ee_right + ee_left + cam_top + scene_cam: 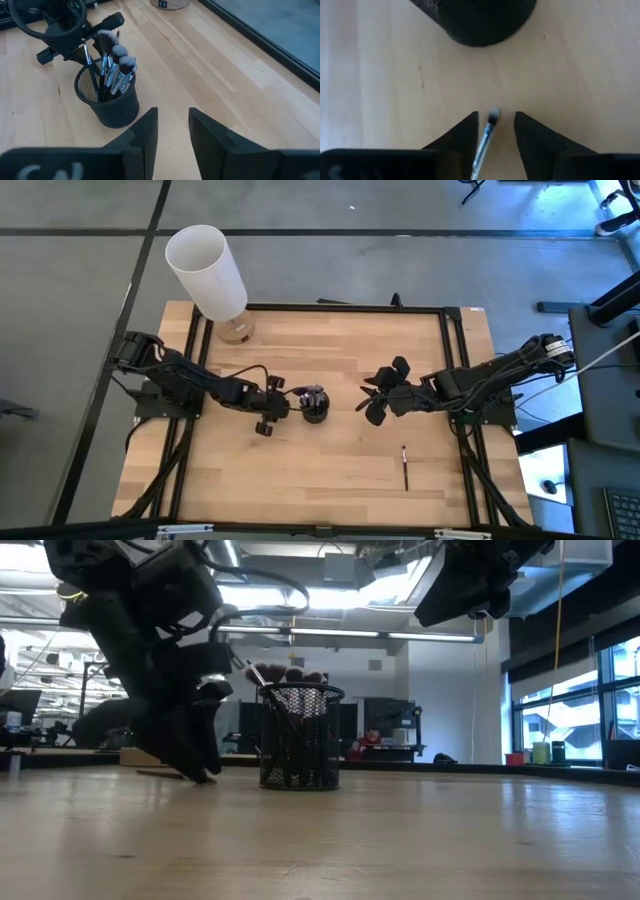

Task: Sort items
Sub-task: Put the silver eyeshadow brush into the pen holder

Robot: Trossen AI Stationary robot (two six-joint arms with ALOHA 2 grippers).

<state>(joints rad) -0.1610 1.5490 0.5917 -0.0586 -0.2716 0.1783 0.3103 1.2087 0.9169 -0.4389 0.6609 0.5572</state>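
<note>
Right wrist view shows us a black mesh cup (107,100) holding a bundle of brushes (112,70) upright, bristles up. Our left gripper (495,132), down at the wooden table (350,480) just beside the cup, has its fingers spread around a thin brush (485,140), tip toward the cup. Another brush (405,467) lies alone nearer the front edge. Our right gripper (172,130) hovers with fingers apart, empty. A white cylinder (207,270) stands at the back corner.

table (340,470): pale matt wood | cup (111,102): black wire mesh
</note>
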